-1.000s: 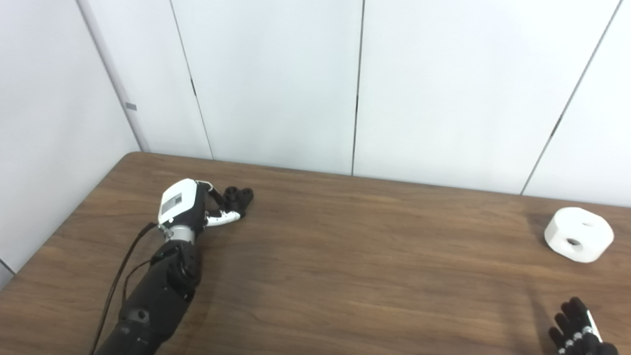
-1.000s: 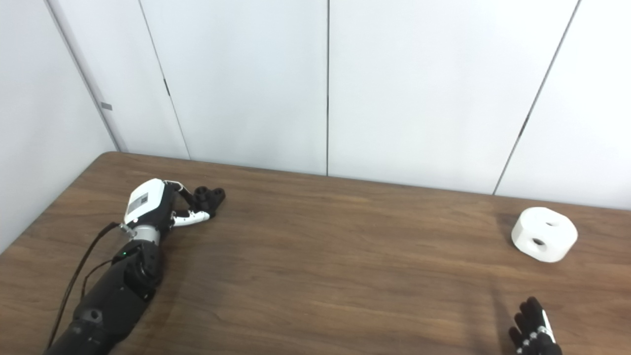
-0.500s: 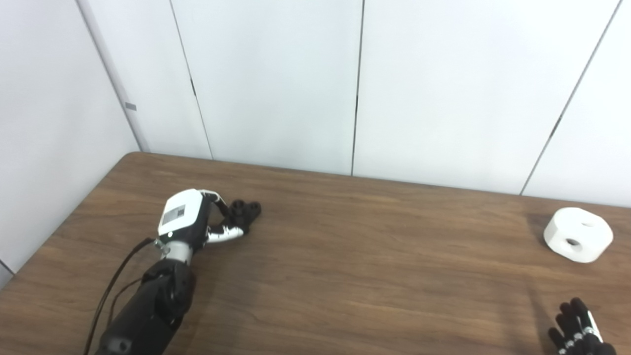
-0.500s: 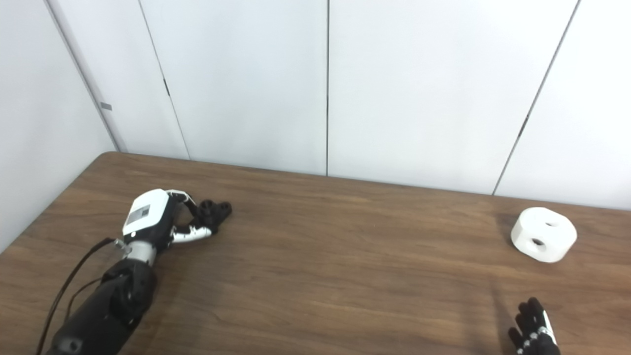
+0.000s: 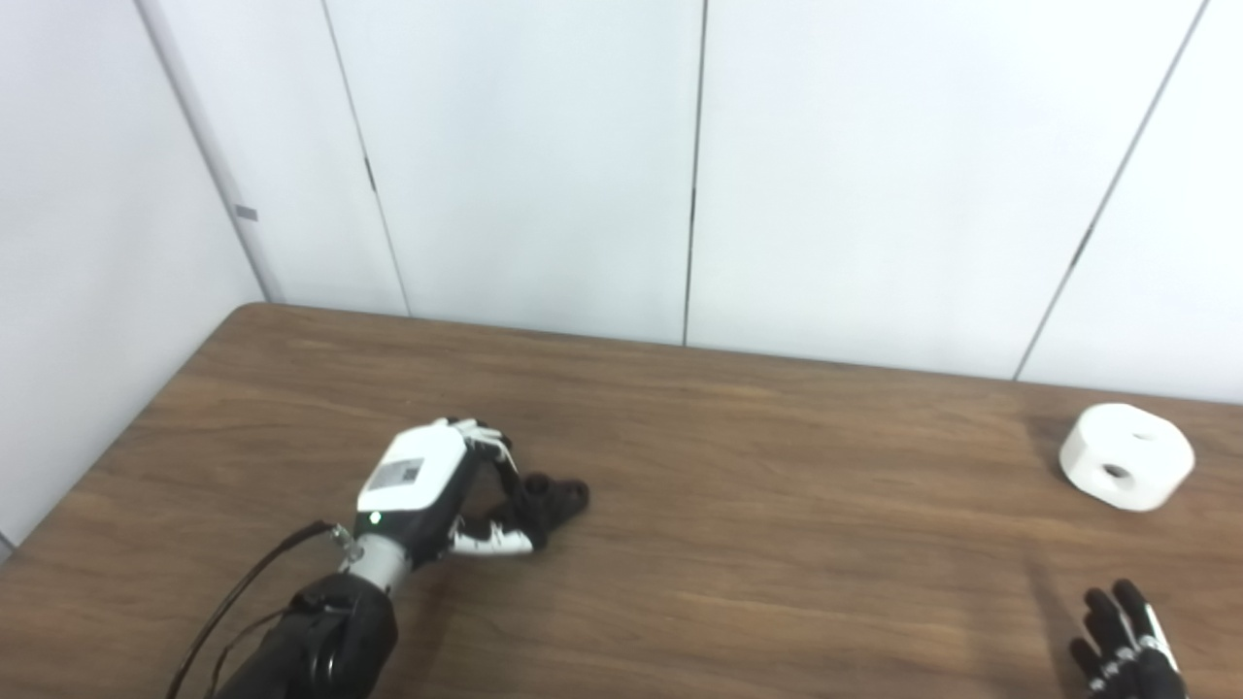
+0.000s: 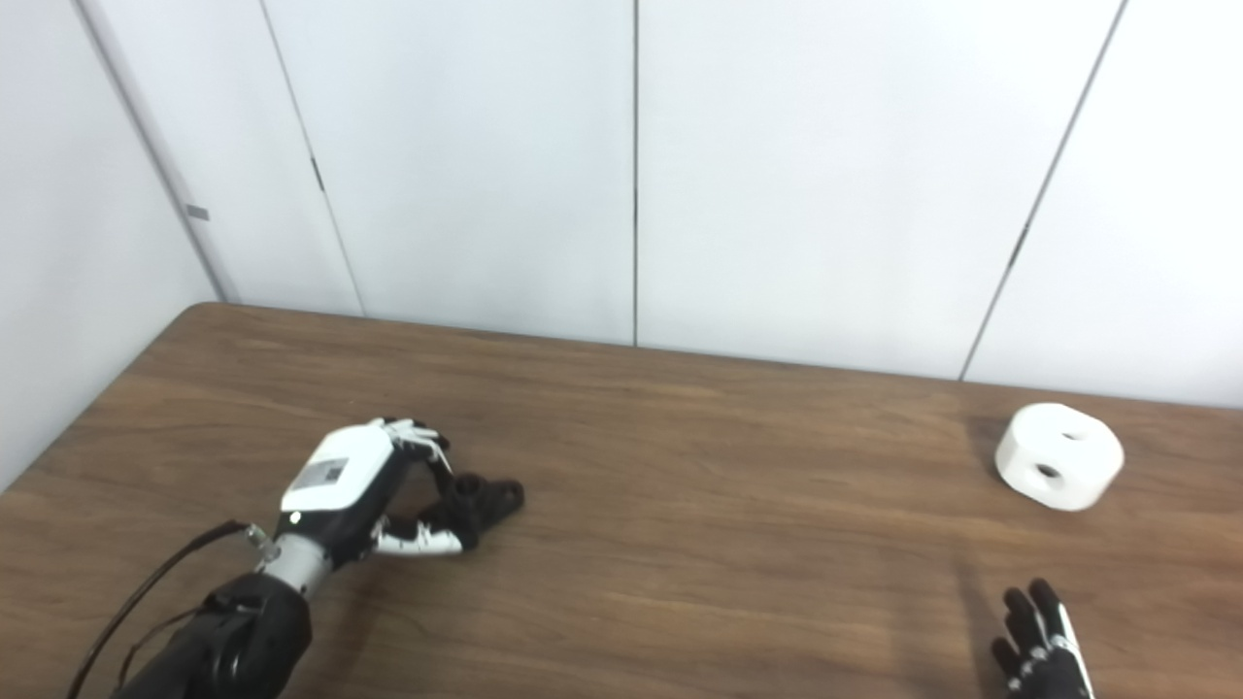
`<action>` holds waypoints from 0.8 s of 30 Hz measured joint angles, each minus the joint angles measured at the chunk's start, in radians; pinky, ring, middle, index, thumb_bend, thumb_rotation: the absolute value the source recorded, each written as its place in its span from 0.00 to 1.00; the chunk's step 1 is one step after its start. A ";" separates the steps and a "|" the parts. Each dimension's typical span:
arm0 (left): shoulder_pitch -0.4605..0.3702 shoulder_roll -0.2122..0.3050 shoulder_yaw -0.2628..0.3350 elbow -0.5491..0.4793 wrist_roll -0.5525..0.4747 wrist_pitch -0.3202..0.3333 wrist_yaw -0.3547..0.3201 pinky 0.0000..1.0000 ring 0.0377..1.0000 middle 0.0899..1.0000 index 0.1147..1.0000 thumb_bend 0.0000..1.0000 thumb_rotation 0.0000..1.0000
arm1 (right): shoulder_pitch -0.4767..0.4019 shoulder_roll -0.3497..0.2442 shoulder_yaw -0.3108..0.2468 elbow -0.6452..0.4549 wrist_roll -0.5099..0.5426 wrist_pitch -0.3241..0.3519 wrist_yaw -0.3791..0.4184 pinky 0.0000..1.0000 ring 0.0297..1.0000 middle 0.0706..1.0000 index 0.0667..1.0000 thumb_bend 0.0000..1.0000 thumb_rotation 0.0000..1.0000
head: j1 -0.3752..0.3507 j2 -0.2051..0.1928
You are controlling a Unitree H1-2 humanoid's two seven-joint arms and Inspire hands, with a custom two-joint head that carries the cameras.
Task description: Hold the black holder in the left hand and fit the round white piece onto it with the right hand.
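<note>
L hand (image 5: 427,490) has its fingers wrapped round the black holder (image 5: 549,500), low over the table (image 5: 757,544) left of centre, so the hold looks done, tho can't tell if it's lifted clear. R hand (image 5: 1126,646) sits at the bottom-right corner w/ fingers spread, holding nothing. Round white piece (image 5: 1126,456) lies untouched far right, well apart from both: pickup & fitting are left

L robot hand (image 5: 437,490): white shell w/ label, black forearm, cables. R robot hand (image 5: 1126,650): black.
</note>
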 measured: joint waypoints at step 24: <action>0.085 -0.118 -0.155 -0.163 0.103 -0.239 -0.166 0.97 0.91 0.81 0.42 0.52 0.07 | -0.010 0.010 0.065 -0.127 -0.084 0.181 -0.096 1.00 1.00 0.94 1.00 0.57 0.90 | -0.172 0.147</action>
